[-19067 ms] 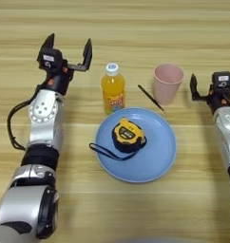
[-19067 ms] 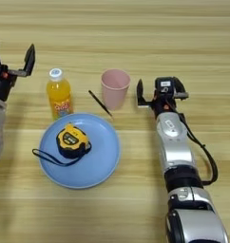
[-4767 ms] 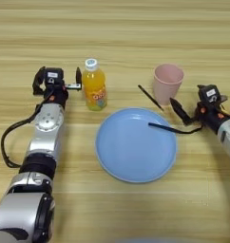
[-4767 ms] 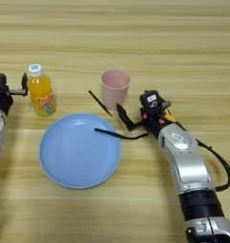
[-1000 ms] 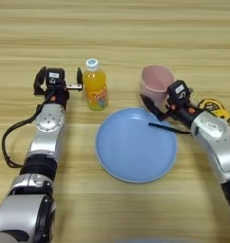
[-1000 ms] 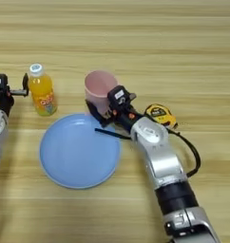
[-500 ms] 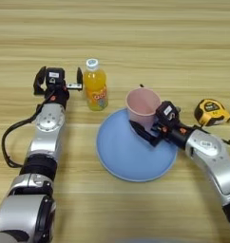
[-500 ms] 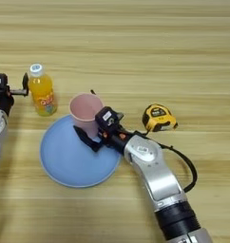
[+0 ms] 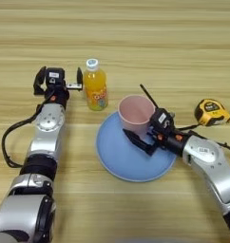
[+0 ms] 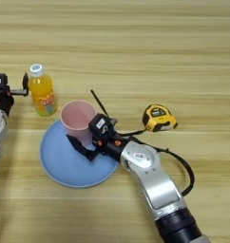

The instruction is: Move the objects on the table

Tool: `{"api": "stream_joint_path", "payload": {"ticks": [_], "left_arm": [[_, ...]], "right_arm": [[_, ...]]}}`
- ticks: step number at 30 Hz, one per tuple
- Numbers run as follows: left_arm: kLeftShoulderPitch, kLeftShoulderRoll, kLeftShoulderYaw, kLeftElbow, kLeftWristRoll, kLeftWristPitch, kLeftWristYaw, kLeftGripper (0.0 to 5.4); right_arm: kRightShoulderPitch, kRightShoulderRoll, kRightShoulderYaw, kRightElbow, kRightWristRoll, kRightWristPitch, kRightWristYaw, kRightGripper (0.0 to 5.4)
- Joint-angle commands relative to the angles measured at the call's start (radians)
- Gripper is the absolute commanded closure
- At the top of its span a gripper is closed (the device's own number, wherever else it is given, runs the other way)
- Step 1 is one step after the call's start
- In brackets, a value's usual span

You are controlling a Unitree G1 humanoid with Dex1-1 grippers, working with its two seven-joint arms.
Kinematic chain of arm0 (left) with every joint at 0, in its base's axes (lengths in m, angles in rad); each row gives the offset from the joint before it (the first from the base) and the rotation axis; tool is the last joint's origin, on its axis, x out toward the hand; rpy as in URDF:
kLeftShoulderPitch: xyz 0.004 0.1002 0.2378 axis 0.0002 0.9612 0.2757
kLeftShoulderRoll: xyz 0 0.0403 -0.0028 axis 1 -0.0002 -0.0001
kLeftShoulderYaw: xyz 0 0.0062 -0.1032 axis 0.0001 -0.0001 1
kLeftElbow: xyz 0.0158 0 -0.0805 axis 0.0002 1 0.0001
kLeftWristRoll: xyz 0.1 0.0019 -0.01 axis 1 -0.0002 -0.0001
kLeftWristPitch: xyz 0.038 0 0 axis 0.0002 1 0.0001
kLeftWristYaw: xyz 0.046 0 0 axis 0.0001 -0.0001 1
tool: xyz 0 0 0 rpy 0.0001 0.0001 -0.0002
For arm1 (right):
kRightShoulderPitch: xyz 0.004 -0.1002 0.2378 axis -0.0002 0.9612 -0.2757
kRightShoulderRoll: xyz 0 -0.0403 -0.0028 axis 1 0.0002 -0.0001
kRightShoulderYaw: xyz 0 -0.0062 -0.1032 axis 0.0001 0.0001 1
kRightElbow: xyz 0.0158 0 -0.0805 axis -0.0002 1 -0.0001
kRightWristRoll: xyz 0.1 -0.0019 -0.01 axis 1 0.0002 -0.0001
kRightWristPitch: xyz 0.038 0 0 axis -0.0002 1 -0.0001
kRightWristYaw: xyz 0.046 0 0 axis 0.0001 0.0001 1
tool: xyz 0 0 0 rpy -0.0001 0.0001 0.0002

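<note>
Tipping is the risk: the pink cup [image 9: 136, 117], clenched by the right gripper [image 9: 146, 135] fingers, is perched at the blue plate [image 9: 118, 159] rim; left gripper [image 9: 59, 78] fingers are released.

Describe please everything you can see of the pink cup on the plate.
The pink cup looks like smooth plastic, open at the top and empty as far as the inside shows. It stands upright on the upper part of the blue plate, near its rim, right of the orange juice bottle. The right hand is at its lower right side, one black finger reaching along its base; whether it grips the cup cannot be told. A thin black stick shows behind it.
</note>
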State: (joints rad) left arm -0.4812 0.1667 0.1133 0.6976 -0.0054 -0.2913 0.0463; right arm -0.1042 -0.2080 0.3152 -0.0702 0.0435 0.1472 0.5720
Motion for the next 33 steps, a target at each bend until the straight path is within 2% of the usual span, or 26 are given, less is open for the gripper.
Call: {"api": "stream_joint_path", "payload": {"ticks": [1, 8, 9, 17, 33], "left_arm": [[0.007, -0.005, -0.005, -0.012, 0.008, 0.012, 0.004, 0.0], [0.007, -0.006, -0.004, -0.012, 0.008, 0.012, 0.004, 0.0], [0.007, -0.006, -0.005, -0.012, 0.008, 0.012, 0.004, 0.0], [0.006, -0.005, -0.005, -0.011, 0.009, 0.013, 0.004, 0.0], [0.005, -0.005, -0.005, -0.011, 0.009, 0.014, 0.004, 0.0]], "right_arm": [[0.019, -0.015, 0.019, 0.011, 0.0, 0.042, 0.018, 1.12], [0.02, -0.014, 0.019, 0.017, 0.026, 0.085, 0.026, 1.16], [0.018, -0.014, 0.018, 0.018, 0.028, 0.084, 0.024, 0.88], [0.011, -0.005, 0.004, 0.006, 0.04, 0.064, 0.022, 0.04], [-0.002, 0.016, -0.017, -0.02, 0.05, 0.011, 0.013, 0.04]]}}
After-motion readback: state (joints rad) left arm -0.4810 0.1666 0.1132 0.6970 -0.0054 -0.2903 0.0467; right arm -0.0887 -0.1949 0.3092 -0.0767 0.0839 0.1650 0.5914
